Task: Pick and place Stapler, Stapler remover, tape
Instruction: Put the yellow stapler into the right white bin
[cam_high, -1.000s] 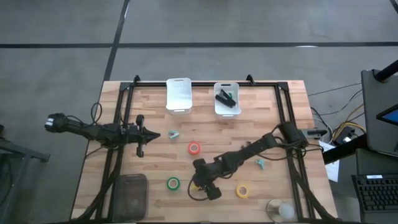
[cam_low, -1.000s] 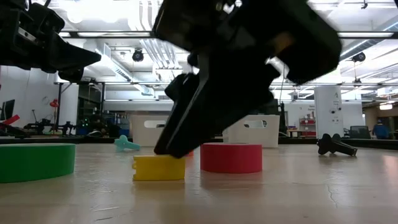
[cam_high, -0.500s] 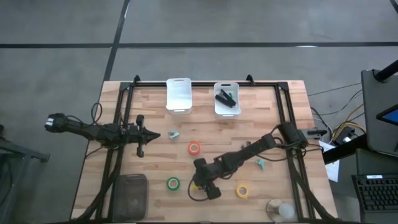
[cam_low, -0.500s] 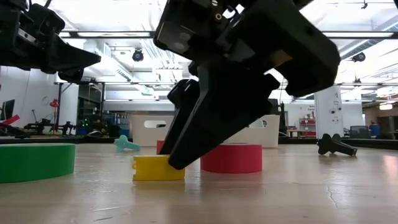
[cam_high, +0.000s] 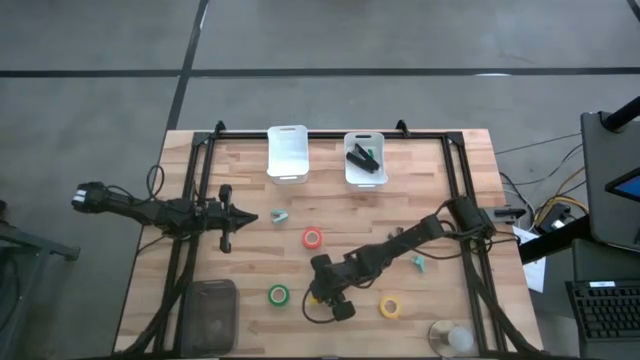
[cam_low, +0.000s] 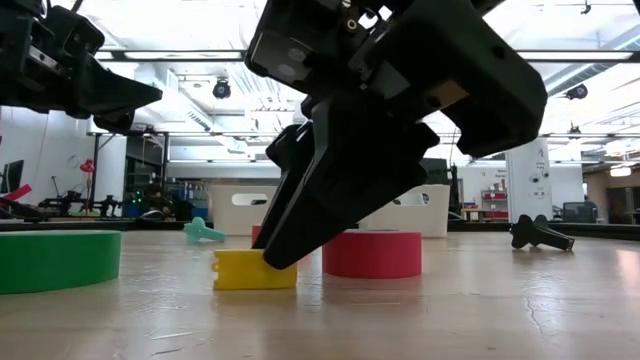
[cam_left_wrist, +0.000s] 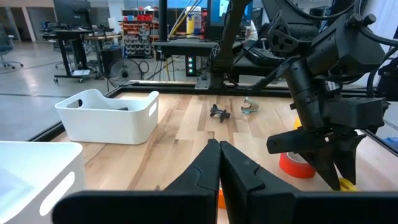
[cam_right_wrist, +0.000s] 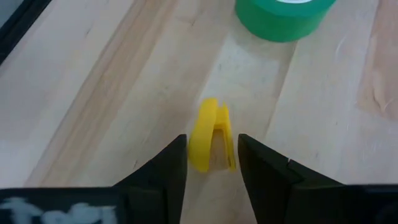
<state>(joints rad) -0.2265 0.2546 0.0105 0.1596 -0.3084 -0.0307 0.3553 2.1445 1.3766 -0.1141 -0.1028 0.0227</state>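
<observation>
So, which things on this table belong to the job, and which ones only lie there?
Job: stapler; red tape; green tape; yellow tape; teal staple remover; second teal staple remover; yellow claw tool inside the open right hand; left white bin; right white bin.
Lying about: grey box; clear cup.

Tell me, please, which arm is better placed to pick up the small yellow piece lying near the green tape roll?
The right. The right gripper is open, its fingers either side of the yellow piece. The left gripper is shut, well away across the table.
</observation>
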